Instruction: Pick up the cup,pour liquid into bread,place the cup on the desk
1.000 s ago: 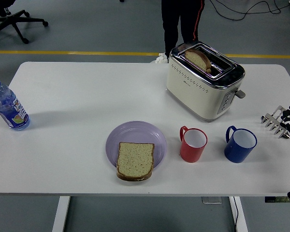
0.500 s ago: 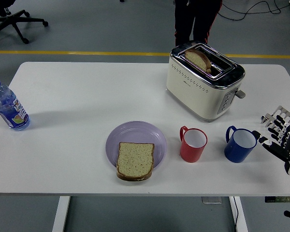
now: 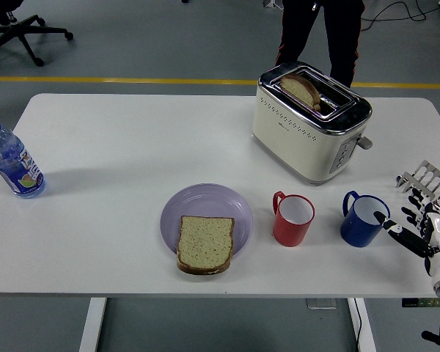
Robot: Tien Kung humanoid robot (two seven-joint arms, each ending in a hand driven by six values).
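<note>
Blue cup [image 3: 364,219] sits near the desk's [image 3: 117,147] right front edge, just beside my right hand [image 3: 418,233], whose fingers [image 3: 393,228] are spread and empty, so I'd wrap them squarely round its body, opposite the handle.

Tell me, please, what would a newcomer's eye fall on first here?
Probably the cream toaster at the back right, a slice poking from its slot. Next, the bread on the purple plate near the front edge, and the right hand, fingers spread, beside the blue cup.
</note>
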